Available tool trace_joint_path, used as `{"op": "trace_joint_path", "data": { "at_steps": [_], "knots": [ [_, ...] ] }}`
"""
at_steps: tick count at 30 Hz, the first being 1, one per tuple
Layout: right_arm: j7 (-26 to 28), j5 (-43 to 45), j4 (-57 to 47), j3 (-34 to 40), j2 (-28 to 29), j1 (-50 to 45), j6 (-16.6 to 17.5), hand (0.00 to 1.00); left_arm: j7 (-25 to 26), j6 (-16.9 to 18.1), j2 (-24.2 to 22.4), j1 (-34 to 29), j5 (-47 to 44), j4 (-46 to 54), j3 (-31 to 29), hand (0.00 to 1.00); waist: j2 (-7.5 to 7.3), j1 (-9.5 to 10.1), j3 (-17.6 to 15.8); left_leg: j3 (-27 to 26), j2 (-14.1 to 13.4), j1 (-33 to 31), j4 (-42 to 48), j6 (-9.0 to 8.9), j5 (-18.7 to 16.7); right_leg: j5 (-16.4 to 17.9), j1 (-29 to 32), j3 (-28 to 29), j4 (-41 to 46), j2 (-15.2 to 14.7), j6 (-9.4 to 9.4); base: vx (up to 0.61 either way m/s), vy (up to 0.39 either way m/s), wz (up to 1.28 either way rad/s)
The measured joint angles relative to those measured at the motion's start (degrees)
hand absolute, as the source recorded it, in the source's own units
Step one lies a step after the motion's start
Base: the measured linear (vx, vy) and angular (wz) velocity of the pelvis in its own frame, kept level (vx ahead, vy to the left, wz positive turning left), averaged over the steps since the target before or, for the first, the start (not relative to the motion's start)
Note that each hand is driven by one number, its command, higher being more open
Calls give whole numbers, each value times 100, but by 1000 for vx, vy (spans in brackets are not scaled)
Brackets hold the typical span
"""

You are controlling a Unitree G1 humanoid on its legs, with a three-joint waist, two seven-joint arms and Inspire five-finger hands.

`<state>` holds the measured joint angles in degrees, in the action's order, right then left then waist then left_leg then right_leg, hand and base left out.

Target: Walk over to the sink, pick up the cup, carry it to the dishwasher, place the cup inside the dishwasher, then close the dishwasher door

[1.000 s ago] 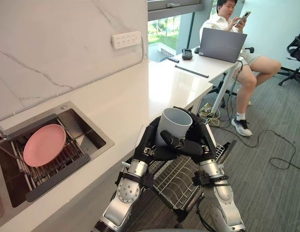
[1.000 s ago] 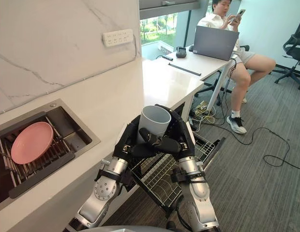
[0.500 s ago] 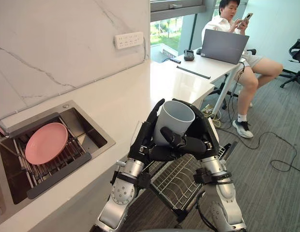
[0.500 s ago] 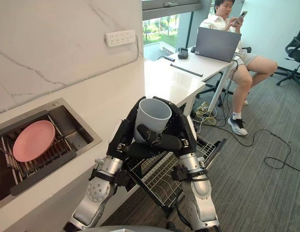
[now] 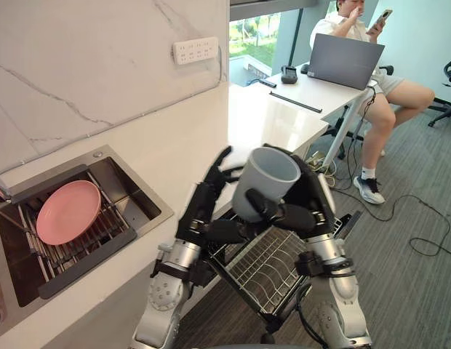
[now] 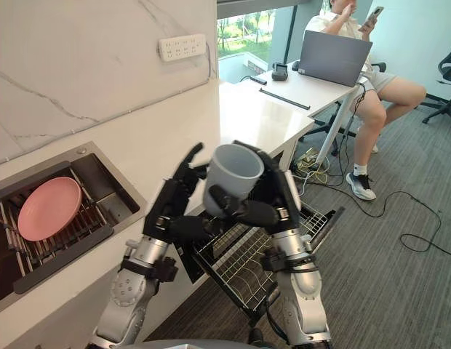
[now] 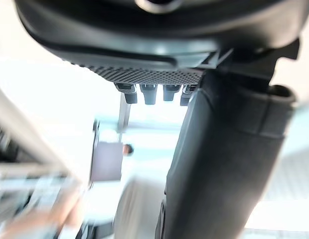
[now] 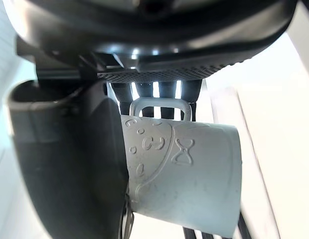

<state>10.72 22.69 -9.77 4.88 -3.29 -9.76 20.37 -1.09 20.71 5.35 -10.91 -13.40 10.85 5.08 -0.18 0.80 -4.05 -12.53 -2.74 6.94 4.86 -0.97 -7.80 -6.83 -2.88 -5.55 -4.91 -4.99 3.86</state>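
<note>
Above the rack [image 5: 265,265], the right hand [image 5: 307,207] wraps the cup [image 5: 263,180], which is probably light, rigid and slick, round its wall, while the left hand [image 5: 202,209] is spread alongside.

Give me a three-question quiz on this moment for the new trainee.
1. True or false: the left hand is curled round the cup.
2. Which hand holds the cup? A) left B) right C) both
3. Fill in: the pink plate lies in the ____.
Key: 1 false, its fingers are spread; 2 B, the right hand; 3 sink.
</note>
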Motion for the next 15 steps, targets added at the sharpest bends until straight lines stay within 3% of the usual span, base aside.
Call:
{"op": "trace_joint_path", "data": {
  "at_steps": [3,6,15],
  "knots": [
    [-333,150,6,722,-39,-70,39,0,332,84,49,-98,-533,13,-782,100,16,-13,-26,1,-2,6,-19,-1,1,7,5,1,-1,5,-1,0,0,0],
    [-372,197,5,783,-85,-172,60,0,305,108,39,-195,-768,73,-820,100,13,-11,-29,1,3,9,-20,-1,0,6,4,7,-4,0,-1,-12,-4,0],
    [-85,193,-12,581,-121,-231,60,0,-1085,-38,41,-313,-1377,116,-456,100,14,-14,-79,14,-12,4,-4,-3,-6,2,0,1,-30,10,-6,-10,-4,0]
  ]
}}
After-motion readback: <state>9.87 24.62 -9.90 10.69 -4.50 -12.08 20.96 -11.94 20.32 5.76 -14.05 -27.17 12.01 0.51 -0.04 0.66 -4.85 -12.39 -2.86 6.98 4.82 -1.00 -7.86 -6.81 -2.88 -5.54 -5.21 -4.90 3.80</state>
